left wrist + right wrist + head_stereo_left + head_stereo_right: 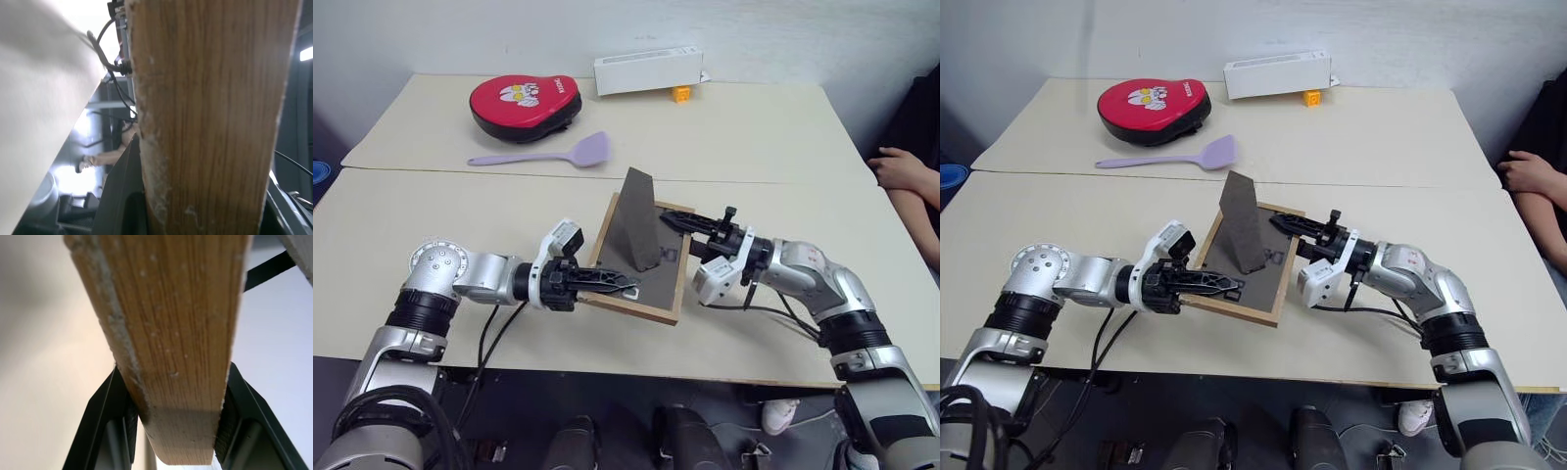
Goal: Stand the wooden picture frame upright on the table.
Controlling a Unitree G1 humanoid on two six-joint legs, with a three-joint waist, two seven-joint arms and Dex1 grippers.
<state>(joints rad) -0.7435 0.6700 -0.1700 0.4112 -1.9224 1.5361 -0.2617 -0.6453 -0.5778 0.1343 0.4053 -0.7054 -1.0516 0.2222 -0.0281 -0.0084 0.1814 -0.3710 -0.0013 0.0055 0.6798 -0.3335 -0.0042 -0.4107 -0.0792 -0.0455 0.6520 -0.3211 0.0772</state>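
Wooden picture frame (651, 284) back-up w/ stand raised, long axis front-to-back, both jaws pinching its edges.

Light wooden frame (641, 257), dark back upward with stand folded out, held tilted above the table (460, 215), clamped between left gripper (625, 288) at near edge and right gripper (674, 223) at right edge

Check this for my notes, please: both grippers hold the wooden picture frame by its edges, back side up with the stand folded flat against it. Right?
Not quite. The left eye view shows the dark stand folded out, rising from the back of the wooden picture frame. The left gripper and right gripper do clamp its light wood edges.
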